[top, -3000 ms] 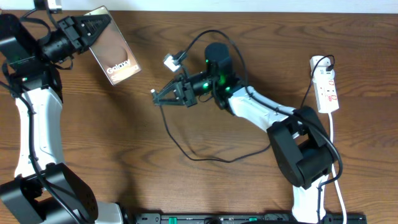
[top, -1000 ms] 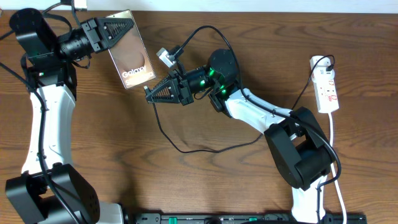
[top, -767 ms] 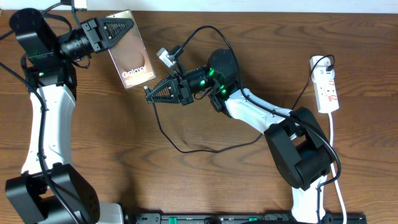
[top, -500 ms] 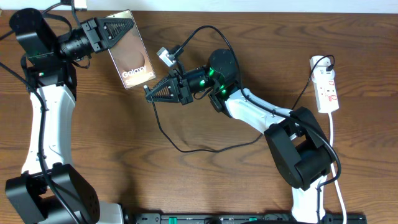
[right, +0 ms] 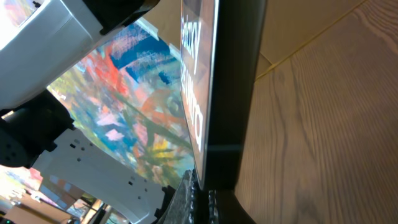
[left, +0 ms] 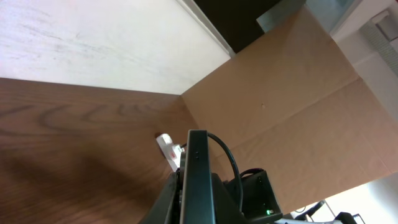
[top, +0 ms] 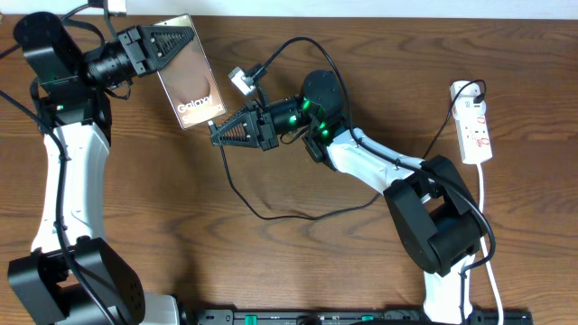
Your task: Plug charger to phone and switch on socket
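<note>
In the last half second our right gripper (top: 217,132) stays almost still, with its fingers pinched on the plug end of the charger (top: 271,219) at the phone's lower edge, left of centre. Our left gripper (top: 167,41) clamps the phone at upper left. We cannot tell if the plug is seated. The socket (top: 475,126) lies untouched at far right.

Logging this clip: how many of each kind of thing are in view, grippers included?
phone: 1
charger cable: 1
power strip: 1
grippers: 2 (left gripper, right gripper)
Total: 5
</note>
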`<act>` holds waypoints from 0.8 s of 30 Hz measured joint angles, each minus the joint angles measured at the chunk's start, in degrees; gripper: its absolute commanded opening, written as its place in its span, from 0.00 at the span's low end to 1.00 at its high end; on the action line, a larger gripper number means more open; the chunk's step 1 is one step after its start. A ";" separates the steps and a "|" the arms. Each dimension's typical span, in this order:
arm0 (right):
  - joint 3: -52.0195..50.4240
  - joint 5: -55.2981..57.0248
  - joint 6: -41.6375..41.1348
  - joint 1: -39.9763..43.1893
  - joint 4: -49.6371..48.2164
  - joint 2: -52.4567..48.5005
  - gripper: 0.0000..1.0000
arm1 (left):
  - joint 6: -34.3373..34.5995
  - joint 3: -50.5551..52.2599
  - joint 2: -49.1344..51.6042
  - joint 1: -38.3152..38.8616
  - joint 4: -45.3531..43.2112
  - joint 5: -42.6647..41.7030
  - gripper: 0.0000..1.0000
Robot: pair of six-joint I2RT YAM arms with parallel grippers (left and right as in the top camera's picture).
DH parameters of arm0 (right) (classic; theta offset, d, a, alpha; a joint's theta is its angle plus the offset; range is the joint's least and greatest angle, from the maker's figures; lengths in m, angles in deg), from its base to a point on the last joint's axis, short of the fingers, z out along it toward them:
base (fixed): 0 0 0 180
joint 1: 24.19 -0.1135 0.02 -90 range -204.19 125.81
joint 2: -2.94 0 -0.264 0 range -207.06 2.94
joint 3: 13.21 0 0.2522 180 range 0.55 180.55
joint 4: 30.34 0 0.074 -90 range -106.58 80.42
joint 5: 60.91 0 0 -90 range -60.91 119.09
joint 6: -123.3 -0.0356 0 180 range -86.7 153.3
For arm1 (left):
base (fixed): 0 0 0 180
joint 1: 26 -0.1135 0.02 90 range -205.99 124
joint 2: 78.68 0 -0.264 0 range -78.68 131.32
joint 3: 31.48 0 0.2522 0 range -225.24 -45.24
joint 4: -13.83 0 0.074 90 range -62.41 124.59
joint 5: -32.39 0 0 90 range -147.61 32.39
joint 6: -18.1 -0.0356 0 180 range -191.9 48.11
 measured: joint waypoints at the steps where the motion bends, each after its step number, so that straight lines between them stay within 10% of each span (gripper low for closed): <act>1: 0.00 0.00 -0.02 0.00 0.00 0.00 0.01 | 0.00 0.00 0.00 0.07 0.00 0.00 0.07; 24: 0.00 -0.59 0.00 0.00 0.00 0.00 0.01 | -0.31 0.00 0.00 1.64 -0.13 1.70 0.07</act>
